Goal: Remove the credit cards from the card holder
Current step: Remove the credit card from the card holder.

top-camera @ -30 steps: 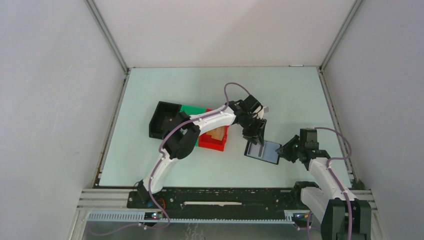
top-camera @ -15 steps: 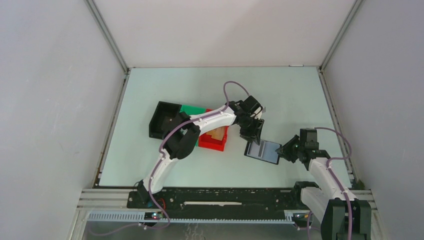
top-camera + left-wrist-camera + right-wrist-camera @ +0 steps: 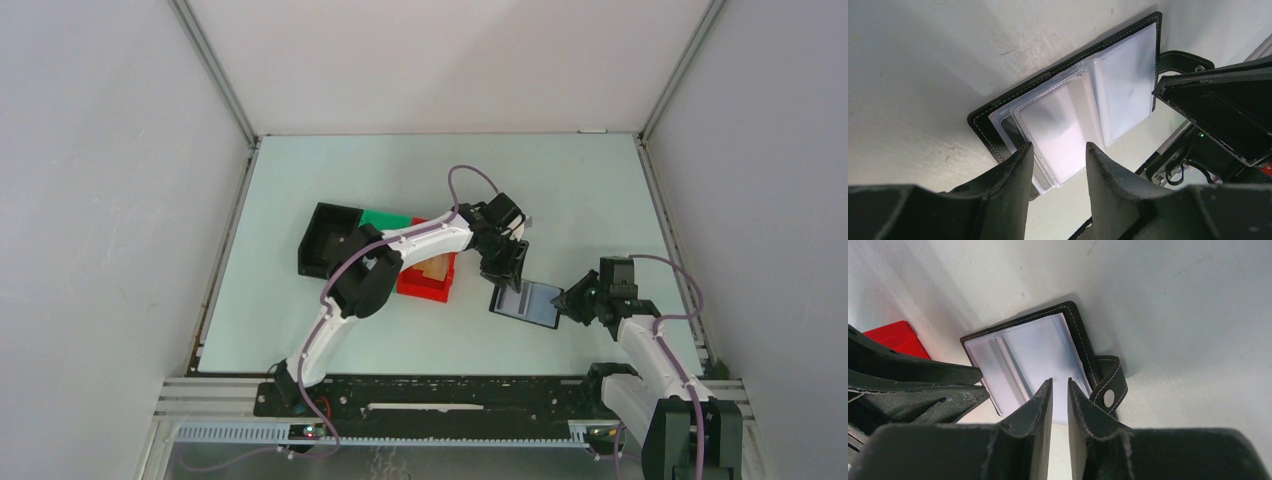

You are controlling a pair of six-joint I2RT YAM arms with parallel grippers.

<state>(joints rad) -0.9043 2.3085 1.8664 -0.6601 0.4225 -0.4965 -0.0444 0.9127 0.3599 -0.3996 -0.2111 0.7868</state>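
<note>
- Your left gripper [image 3: 1058,150] has its fingers spread astride the near sleeve [image 3: 1068,165] edge, likely lined up to draw the credit cards [image 3: 1063,125] out;
- your right gripper [image 3: 1060,382] is nearly closed beside the strap [image 3: 1105,385], probably steadying the card holder [image 3: 985,132]; whether it pinches, you cannot tell;
- the holder lies open between both fingertips; the cards look pale, glossy, sleeved.

Top camera hangs high and well back from the card holder [image 3: 525,303], looking steeply down, so it shows small, right of centre. Left wrist camera sits tight over it, looking in from its far-left side. Right wrist camera crowds in from its right, facing back. All three share the open holder.
</note>
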